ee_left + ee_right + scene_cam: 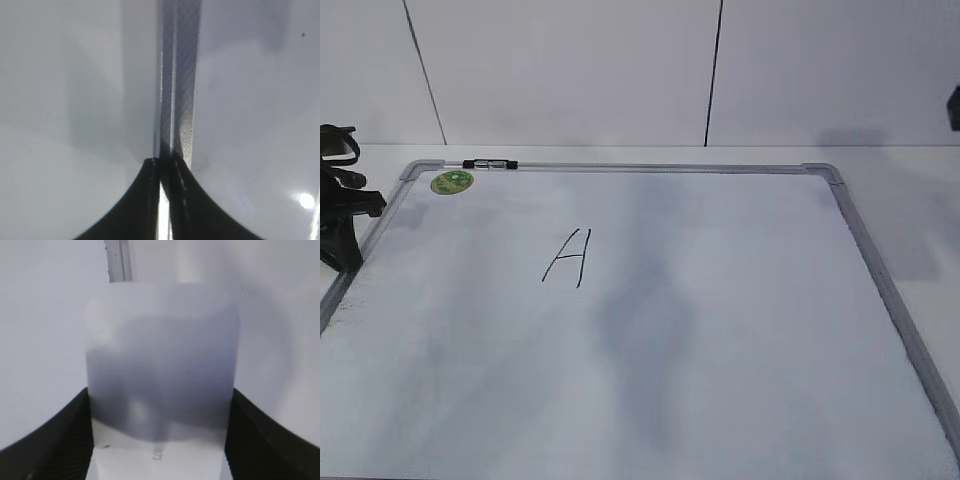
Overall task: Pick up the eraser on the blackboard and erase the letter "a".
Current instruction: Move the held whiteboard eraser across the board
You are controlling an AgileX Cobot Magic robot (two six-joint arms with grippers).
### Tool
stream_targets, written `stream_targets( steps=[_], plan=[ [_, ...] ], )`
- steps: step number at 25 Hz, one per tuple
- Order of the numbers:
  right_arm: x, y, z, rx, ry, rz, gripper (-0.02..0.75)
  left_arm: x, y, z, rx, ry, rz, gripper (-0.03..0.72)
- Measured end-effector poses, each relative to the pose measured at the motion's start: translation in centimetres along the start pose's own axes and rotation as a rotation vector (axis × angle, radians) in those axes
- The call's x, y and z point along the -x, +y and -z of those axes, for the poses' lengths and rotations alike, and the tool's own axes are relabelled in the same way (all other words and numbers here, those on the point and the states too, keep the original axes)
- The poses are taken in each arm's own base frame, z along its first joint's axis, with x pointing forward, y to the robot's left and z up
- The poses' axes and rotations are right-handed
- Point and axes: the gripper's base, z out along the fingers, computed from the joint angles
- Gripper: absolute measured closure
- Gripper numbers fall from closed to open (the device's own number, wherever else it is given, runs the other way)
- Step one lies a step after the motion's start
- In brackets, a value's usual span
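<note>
The blackboard [740, 300] is a large white board in a grey frame, lying flat and filling most of the exterior view. A tall capital "A" [568, 258] is written on it left of centre. The letter "a" shows in the exterior view. In the right wrist view the eraser [160, 355], a flat white rounded block with faint grey lettering, sits between the dark fingers of my right gripper [159, 405], which is shut on it. My left gripper [340, 215] rests by the board's left edge; its jaws [164, 162] are shut and hold nothing, over the frame strip [182, 75].
A green round sticker [451, 181] sits in the board's far left corner, with a small dark clip [490, 164] on the far frame rail. White table surrounds the board, and a white panelled wall stands behind. Something dark shows at the right edge [954, 108].
</note>
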Motion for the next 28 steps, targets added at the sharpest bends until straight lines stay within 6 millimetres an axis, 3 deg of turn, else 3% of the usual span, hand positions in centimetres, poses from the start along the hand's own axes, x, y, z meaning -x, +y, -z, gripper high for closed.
stream_targets(
  steps=[13,16,23,28],
  plan=[
    [1.1,4.7,-9.4,0.028,0.292,0.135,0.209,0.0,0.0,0.0,-0.003,0.0,0.002,0.672],
    [1.1,4.8,-11.0,0.072,0.351,0.116,0.209,0.0,0.0,0.0,-0.003,0.0,0.002,0.672],
    [2.8,2.9,-13.0,0.153,0.396,0.052,0.209,0.0,0.0,0.0,-0.004,0.0,0.003,0.672],
    [4.4,3.9,-15.0,0.213,0.413,0.067,0.209,0.0,0.0,0.0,-0.004,0.0,0.002,0.672]
  ],
)
